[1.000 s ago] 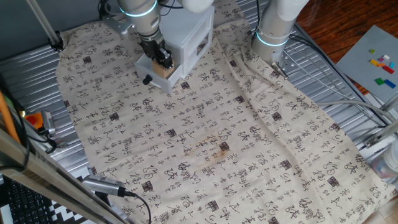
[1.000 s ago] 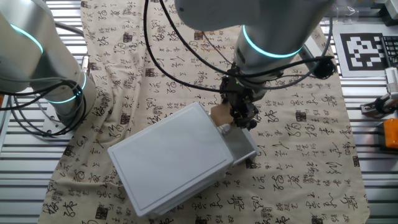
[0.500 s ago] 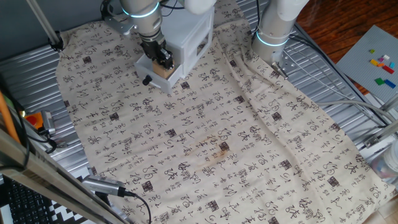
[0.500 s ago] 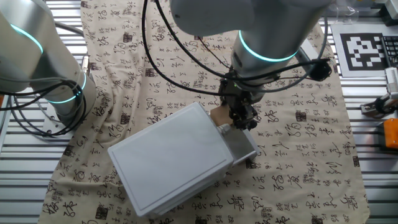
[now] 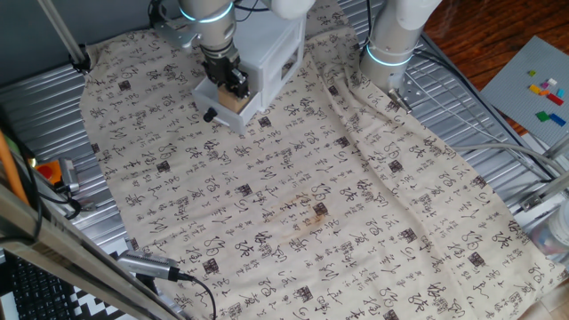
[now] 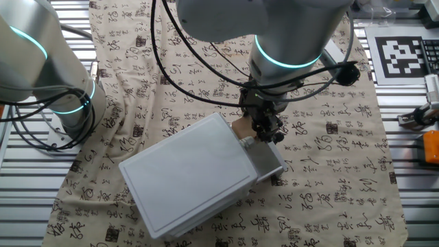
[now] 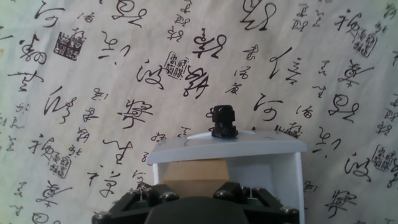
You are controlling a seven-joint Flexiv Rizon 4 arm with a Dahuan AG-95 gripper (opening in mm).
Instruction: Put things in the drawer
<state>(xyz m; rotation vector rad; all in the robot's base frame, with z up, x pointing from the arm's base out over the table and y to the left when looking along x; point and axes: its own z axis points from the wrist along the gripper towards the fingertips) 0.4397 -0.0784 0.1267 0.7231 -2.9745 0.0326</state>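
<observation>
The white-grey drawer cabinet (image 5: 274, 49) (image 6: 184, 175) stands on the patterned cloth with its tray (image 6: 267, 162) (image 7: 261, 163) slid out. The light-tan wooden cube (image 5: 233, 102) (image 6: 241, 127) (image 7: 191, 171) is inside the tray near the cabinet body. My gripper (image 5: 235, 84) (image 6: 266, 129) hangs just above the tray, with its jaws closed on the cube. In the hand view the tray's black knob (image 7: 222, 122) points away from me, and my dark hand body covers the cube's near side.
A second arm's base (image 5: 391, 40) (image 6: 65, 89) stands on the cloth beside the cabinet. A brownish stain (image 5: 313, 213) marks the cloth's middle. Metal slats edge the cloth, and a cable with a plug (image 5: 147, 265) lies at the front left.
My arm has shifted slightly but the hand has stayed in place. The cube has stayed where it was in the tray.
</observation>
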